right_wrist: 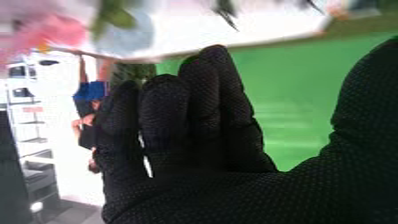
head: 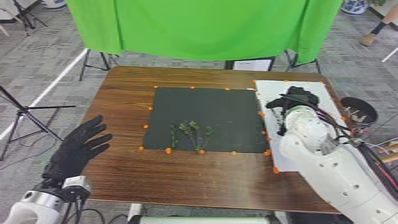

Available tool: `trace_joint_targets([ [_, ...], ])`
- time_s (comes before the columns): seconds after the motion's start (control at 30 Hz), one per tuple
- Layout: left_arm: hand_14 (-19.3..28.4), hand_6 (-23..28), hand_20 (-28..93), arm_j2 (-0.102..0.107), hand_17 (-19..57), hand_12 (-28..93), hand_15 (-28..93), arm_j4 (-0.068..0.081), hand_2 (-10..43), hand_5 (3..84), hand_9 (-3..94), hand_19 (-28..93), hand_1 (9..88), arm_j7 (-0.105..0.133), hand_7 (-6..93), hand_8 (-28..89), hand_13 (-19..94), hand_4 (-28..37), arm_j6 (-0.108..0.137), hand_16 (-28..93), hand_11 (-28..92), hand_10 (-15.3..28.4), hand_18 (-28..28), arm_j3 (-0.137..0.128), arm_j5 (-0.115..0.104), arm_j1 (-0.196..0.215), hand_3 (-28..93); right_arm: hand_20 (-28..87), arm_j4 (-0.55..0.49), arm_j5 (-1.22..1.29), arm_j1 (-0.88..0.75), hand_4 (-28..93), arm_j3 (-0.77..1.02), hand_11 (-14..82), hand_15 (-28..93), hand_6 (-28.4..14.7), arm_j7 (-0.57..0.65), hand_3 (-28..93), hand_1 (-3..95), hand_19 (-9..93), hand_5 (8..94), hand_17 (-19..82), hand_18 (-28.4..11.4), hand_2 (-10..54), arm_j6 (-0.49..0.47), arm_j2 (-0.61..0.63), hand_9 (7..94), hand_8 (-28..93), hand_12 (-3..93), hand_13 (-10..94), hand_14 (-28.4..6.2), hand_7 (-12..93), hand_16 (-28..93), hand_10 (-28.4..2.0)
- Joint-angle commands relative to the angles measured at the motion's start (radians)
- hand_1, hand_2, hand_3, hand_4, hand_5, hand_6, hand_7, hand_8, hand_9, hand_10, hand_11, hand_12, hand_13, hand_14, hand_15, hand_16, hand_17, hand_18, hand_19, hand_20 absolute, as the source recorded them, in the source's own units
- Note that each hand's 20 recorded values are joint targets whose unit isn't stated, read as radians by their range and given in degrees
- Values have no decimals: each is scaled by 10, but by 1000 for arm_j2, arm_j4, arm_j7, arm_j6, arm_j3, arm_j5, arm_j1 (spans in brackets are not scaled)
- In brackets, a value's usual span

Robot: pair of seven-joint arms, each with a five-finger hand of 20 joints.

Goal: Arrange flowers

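Note:
Green sprigs (head: 189, 131) lie side by side near the front edge of the dark mat (head: 222, 110). On the robot's right, my right hand (head: 296, 98) is over the white sheet (head: 282, 161). In the right wrist view that hand (right_wrist: 204, 130) has its fingers curled toward the thumb, with nothing held between them. Beyond its fingertips are a blurred pink flower (right_wrist: 58, 34) and green leaves (right_wrist: 117, 15) against a pale surface. My left hand (head: 73, 151) is open at the table's left edge, apart from the sprigs.
Orange markers line the dark mat and the sheet. A dark round pan-like object (head: 359, 111) stands off the table's right edge. Behind the brown table (head: 124, 172) hangs a green cloth (head: 204, 30), with stand legs below it. A tripod (head: 31, 107) stands at the left.

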Motion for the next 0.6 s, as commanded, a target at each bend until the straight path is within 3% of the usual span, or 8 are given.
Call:
trace_joint_targets([
  [0.03, 156, 29, 98, -17, -99, 173, 328, -6, -55, 248, 192, 392, 268, 2, 213, -116, 170, -265, 6, 9, 220, 112, 221, -1, -2, 9, 696, 534, 40, 22, 31, -283, -20, 601, 836, -87, -1, 773, 124, 783, 469, 196, -252, -95, -44, 6, 506, -153, 459, 505, -161, 458, 356, -158],
  [0.23, 157, 29, 98, -17, -99, 173, 329, -3, -55, 248, 192, 392, 267, 1, 212, -116, 172, -265, 5, 9, 221, 111, 222, 4, -2, 2, 698, 537, 78, 7, 49, -283, -56, 605, 838, -83, -1, 768, 127, 778, 479, 195, -252, -95, -55, 8, 518, -155, 457, 511, -158, 466, 353, -154],
  [0.53, 158, 29, 97, -13, -99, 172, 330, 0, -53, 248, 193, 393, 268, 0, 213, -116, 173, -265, 6, 8, 222, 112, 222, 11, -6, -3, 696, 535, 108, 71, 42, -282, -56, 613, 839, -30, -38, 813, 248, 778, 597, 218, -240, -95, -95, -8, 651, -155, 477, 599, -128, 518, 386, -126],
  [0.57, 158, 29, 97, -15, -99, 172, 330, -2, -52, 248, 193, 393, 268, 1, 214, -116, 173, -265, 6, 8, 222, 112, 222, 9, -7, 0, 697, 533, 106, 90, 38, -282, -52, 616, 842, -23, -44, 822, 267, 777, 613, 220, -239, -95, -93, -9, 669, -147, 479, 612, -122, 528, 389, -120],
  [0.6, 158, 29, 97, -14, -99, 172, 330, 2, -51, 248, 193, 393, 268, 2, 214, -116, 173, -265, 2, 8, 222, 113, 222, 9, -7, -2, 697, 532, 98, 109, 33, -282, -49, 615, 842, -14, -46, 801, 301, 779, 621, 225, -237, -95, -97, -8, 693, -19, 481, 626, -118, 525, 395, -116],
])
